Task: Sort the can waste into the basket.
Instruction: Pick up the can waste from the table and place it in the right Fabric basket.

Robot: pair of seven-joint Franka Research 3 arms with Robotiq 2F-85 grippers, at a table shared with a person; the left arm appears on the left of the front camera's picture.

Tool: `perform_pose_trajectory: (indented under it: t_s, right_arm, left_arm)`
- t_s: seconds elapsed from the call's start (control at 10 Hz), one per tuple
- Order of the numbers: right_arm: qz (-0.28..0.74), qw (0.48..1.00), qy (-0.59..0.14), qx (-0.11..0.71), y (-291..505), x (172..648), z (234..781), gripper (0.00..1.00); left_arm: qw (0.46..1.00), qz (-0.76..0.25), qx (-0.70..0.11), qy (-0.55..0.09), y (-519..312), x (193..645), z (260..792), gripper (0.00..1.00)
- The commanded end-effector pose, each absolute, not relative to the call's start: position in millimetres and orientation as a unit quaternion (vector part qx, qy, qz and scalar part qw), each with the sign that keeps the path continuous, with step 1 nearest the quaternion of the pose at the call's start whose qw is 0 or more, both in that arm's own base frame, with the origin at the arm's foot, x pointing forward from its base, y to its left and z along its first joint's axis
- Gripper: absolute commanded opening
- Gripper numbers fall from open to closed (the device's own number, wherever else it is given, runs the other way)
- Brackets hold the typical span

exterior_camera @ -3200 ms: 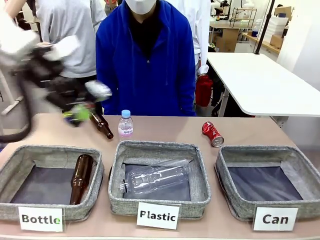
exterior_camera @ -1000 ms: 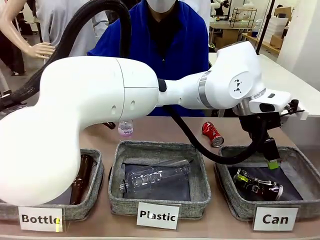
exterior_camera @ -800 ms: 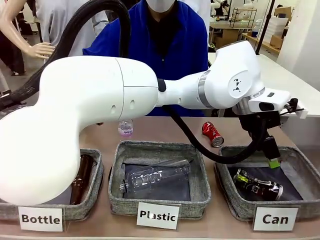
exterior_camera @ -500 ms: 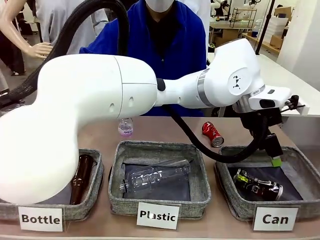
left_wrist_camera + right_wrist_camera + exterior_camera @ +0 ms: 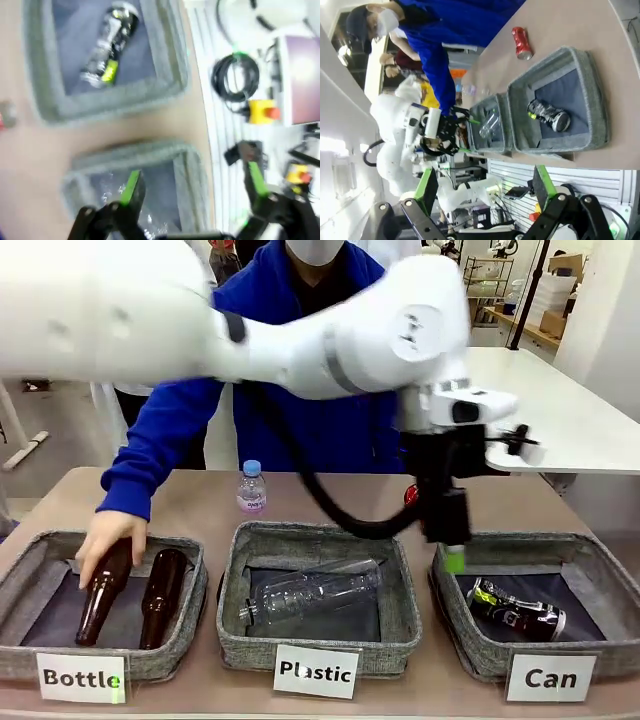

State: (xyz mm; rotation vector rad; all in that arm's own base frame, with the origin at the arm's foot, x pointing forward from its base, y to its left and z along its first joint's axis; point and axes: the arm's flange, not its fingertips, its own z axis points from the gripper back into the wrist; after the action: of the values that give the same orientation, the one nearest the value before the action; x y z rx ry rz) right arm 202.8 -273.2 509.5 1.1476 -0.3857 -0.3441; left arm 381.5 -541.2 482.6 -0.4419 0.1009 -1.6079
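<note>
A black can [image 5: 515, 608] with green-yellow print lies on its side in the grey basket [image 5: 478, 655] marked "Can". My left gripper [image 5: 453, 555] hangs open and empty above that basket's left rim. In the left wrist view the black can [image 5: 111, 42] lies in the basket [image 5: 100, 102] beyond the spread left gripper [image 5: 192, 182]. The red can [image 5: 408, 496] lies on the table behind the basket, mostly hidden by my left wrist. In the right wrist view, the red can [image 5: 521, 42], the basket [image 5: 592, 100] and the black can [image 5: 547, 115] lie far off past my open right gripper [image 5: 484, 187].
The "Plastic" basket [image 5: 320, 645] holds a clear bottle [image 5: 315, 595]. A person's hand [image 5: 105, 535] sets a brown bottle [image 5: 98, 598] into the "Bottle" basket [image 5: 30, 660] beside another brown bottle [image 5: 160, 595]. A small plastic bottle [image 5: 251, 488] stands on the table behind.
My left arm has swung left and up from over the "Can" basket, leaving the black can inside. The person has leaned in and put a second brown bottle into the "Bottle" basket.
</note>
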Motion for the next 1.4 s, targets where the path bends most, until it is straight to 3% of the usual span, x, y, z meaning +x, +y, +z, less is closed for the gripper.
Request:
perform_pose_trajectory:
  t_s: [0.0, 0.9, 1.1, 1.3]
  right_arm:
    - [-0.107, 0.842, -0.148, 0.508, -217, 211, 511, 1.00]
    - [-0.092, 0.871, -0.092, 0.473, -185, 217, 501, 1.00]
    - [-0.081, 0.878, -0.085, 0.465, -163, 219, 501, 1.00]
    - [-0.053, 0.879, -0.062, 0.471, -116, 231, 497, 1.00]
  left_arm:
    - [0.676, -0.711, -0.192, -0.021, -477, 340, 483, 1.00]
    - [0.687, -0.689, -0.209, -0.095, -454, 360, 495, 1.00]
    - [0.726, -0.643, -0.221, -0.103, -408, 372, 508, 1.00]
    - [0.764, -0.552, -0.303, -0.139, -316, 385, 528, 1.00]
